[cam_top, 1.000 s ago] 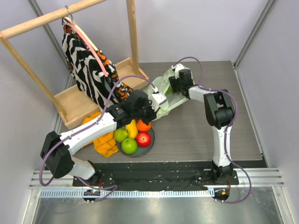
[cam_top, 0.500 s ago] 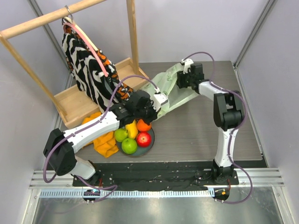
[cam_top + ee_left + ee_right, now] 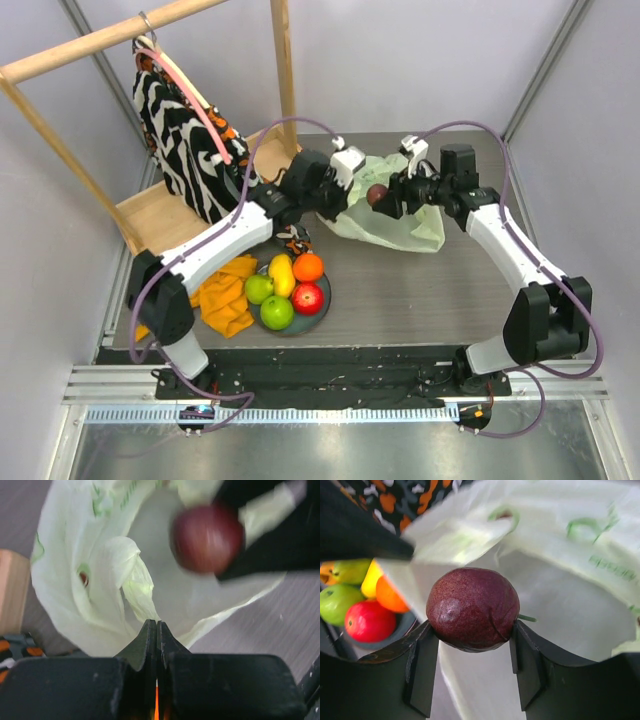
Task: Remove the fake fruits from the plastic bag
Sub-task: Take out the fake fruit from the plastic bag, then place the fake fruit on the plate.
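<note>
Overhead view faces down; both close wrist views share the bag [image 3: 75, 590].

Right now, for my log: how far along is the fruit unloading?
Done: five fruits sit on the plate. In hand: the right gripper clamps the dark purple fruit over the plastic bag, whose edge the left gripper pinches. Left: setting it on the plate; whether more are inside, I cannot tell.

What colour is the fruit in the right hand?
Dark reddish purple fruit, finely speckled; best in the right wrist view.
</note>
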Robot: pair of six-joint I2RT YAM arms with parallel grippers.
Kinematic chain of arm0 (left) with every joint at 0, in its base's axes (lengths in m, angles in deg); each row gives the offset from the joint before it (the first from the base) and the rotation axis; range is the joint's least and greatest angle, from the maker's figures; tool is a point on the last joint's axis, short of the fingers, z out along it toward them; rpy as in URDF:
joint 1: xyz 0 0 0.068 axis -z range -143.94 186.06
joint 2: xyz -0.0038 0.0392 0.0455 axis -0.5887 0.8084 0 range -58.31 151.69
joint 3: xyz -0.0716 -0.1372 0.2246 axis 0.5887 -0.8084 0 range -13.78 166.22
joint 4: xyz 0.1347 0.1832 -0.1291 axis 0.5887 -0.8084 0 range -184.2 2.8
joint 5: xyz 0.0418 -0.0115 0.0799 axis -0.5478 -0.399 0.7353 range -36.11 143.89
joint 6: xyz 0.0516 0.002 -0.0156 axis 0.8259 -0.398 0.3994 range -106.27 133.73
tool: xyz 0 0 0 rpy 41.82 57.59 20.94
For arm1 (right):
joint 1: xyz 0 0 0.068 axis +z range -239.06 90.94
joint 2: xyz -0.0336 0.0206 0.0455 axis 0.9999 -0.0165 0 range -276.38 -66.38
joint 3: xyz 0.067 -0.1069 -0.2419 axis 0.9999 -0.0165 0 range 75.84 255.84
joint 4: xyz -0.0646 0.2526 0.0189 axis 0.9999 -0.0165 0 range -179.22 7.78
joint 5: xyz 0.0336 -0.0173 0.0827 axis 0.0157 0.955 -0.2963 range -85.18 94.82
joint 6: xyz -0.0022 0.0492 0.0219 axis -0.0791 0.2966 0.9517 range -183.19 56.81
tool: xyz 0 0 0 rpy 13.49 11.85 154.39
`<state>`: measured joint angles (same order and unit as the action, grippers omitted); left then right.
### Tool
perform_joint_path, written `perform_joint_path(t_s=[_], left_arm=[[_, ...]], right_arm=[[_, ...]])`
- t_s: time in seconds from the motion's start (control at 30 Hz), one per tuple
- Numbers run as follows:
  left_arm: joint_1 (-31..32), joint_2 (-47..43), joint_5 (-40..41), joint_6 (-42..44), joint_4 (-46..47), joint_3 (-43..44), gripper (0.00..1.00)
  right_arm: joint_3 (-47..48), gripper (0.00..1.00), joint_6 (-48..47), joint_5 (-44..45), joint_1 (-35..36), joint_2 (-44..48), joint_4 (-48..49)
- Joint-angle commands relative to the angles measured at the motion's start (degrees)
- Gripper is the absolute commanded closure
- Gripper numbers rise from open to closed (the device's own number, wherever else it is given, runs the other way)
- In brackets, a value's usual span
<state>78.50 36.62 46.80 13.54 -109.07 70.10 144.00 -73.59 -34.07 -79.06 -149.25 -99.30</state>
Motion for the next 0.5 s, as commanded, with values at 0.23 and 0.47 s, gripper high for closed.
perform_joint_path(t_s=[0.23,0.47], left_arm=[[-6.75,10.62,4.10,-7.80,0.34,23.08,0.50],[-10.00,8.00,4.37,-9.39,0.25,23.97,0.14]], right_arm=[[-1.80,0.69,-13.24,-2.59,11.77,10.36,-15.52],[2.92,0.69,-24.05,1.89,27.76,2.29,-14.39]])
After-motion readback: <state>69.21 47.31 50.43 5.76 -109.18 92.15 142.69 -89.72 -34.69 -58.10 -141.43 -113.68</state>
